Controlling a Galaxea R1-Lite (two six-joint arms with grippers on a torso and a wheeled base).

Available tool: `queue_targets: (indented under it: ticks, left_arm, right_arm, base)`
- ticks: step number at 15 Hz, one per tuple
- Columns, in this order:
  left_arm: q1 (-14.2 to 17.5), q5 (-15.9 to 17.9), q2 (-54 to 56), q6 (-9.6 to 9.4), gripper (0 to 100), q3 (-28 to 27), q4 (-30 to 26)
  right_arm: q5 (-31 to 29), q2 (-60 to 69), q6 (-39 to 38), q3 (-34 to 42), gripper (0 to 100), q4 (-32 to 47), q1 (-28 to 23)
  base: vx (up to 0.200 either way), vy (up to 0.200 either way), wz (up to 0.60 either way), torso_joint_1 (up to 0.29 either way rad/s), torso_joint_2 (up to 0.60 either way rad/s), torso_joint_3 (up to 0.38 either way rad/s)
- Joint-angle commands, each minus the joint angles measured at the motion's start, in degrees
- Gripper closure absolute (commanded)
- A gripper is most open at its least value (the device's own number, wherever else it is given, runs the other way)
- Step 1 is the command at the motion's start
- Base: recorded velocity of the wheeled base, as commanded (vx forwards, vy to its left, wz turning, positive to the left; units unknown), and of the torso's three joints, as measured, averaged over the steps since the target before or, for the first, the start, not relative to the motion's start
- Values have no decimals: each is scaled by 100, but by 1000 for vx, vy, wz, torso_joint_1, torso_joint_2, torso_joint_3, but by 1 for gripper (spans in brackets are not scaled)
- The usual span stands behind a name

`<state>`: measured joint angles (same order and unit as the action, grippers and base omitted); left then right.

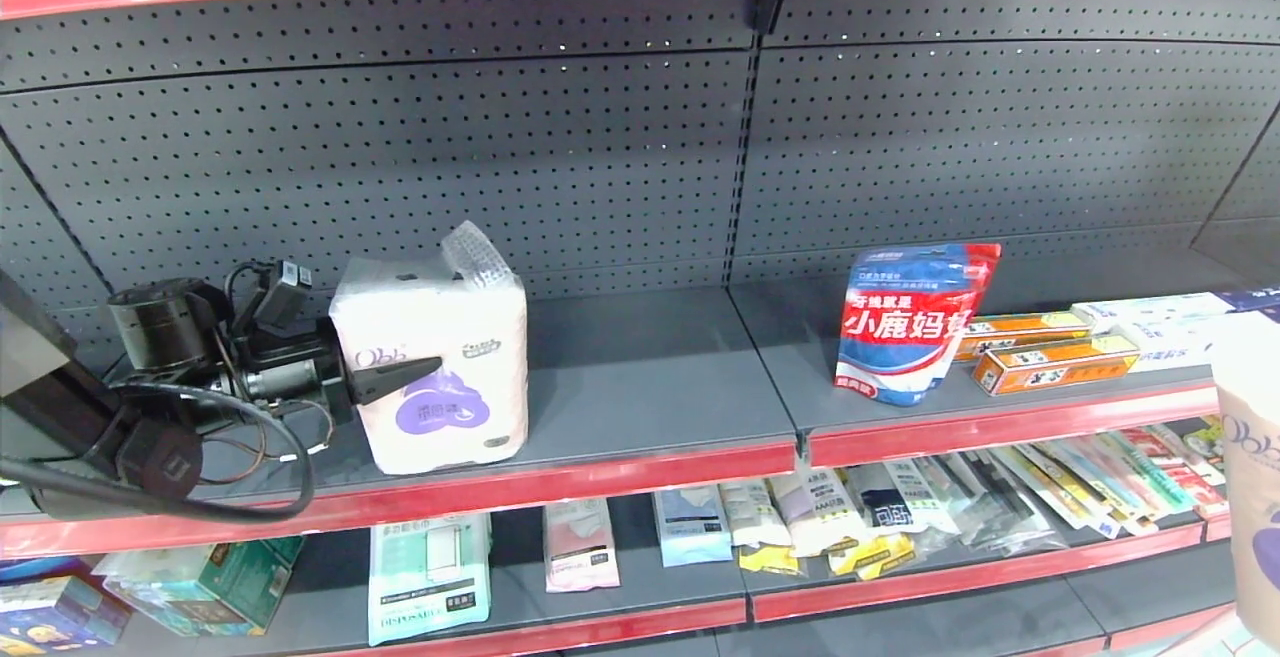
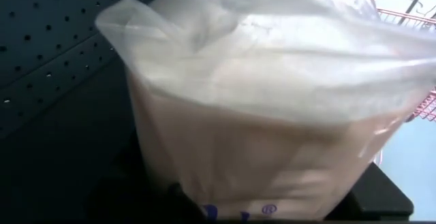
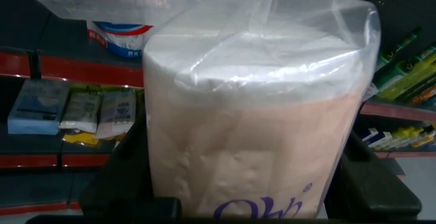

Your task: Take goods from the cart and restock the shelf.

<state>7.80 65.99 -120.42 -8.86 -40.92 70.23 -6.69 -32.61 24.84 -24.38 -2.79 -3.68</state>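
- From the head view, the left gripper (image 1: 400, 357) is clamped on a toilet paper pack (image 1: 435, 377). One dark finger lies across the pack's printed front and the other is hidden behind it.
- That pack stands upright on the grey shelf (image 1: 650, 387), at the left end near the red front lip. Its loose plastic top sticks up against the pegboard back (image 1: 600, 157).
- Further right on the same shelf a blue and red pouch (image 1: 915, 322) stands upright, with orange boxes (image 1: 1050, 349) lying just beside it.
- At the right edge of this view a second toilet paper pack (image 1: 1250, 482) is up in front of the shelves, cut off by the frame.
- The lower shelf carries a row of flat packets (image 1: 800, 522).
- From the left wrist view, the toilet paper pack (image 2: 272, 129) sits right up against the camera, held in the left gripper (image 2: 262, 203), with dark fingers (image 2: 381, 200) at its sides.
- The shelf and pegboard lie on one side of the pack, and a bit of red wire cart (image 2: 409, 16) shows past the other.
- From the right wrist view, the right gripper (image 3: 248, 193) is closed on the second toilet paper pack (image 3: 252, 115), with its dark fingers (image 3: 378, 183) pressed to either side.
- Behind that pack are the blue and red pouch (image 3: 119, 37) and the flat packets (image 3: 82, 108) on the shelf below it.
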Motion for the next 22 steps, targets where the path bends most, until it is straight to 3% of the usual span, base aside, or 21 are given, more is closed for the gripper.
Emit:
queue_targets:
  ticks: [1, 3, 5, 7, 15, 19, 22]
  left_arm:
    - [11, 37, -87, -1, 100, -21, 8]
    - [11, 63, -228, -1, 100, -91, 52]
    - [64, 389, -465, -1, 100, -56, 456]
    - [134, 459, -685, 7, 100, -74, 782]
    - [398, 1118, -711, 51, 100, 32, 843]
    - [468, 1144, -808, 34, 100, 23, 861]
    - [424, 1144, -1089, 51, 100, 32, 1423]
  right_arm:
    - [1, -9, 3, 4, 100, -2, -1]
    - [1, -9, 3, -5, 100, -2, -1]
    - [1, -26, 3, -40, 100, -2, -1]
    - [1, -70, 12, -84, 100, -2, -1]
    - [1, -140, 100, -146, 100, -2, -1]
    - [1, -149, 143, -163, 100, -2, -1]
    - [-69, -149, 143, -172, 100, -2, -1]
  base:
    - [0, 0, 0, 0, 0, 0]
    - [0, 0, 0, 0, 0, 0]
    - [0, 0, 0, 0, 0, 0]
    - [0, 0, 0, 0, 0, 0]
    - [0, 0, 0, 0, 0, 0]
    - [0, 0, 0, 0, 0, 0]
    - [0, 0, 0, 0, 0, 0]
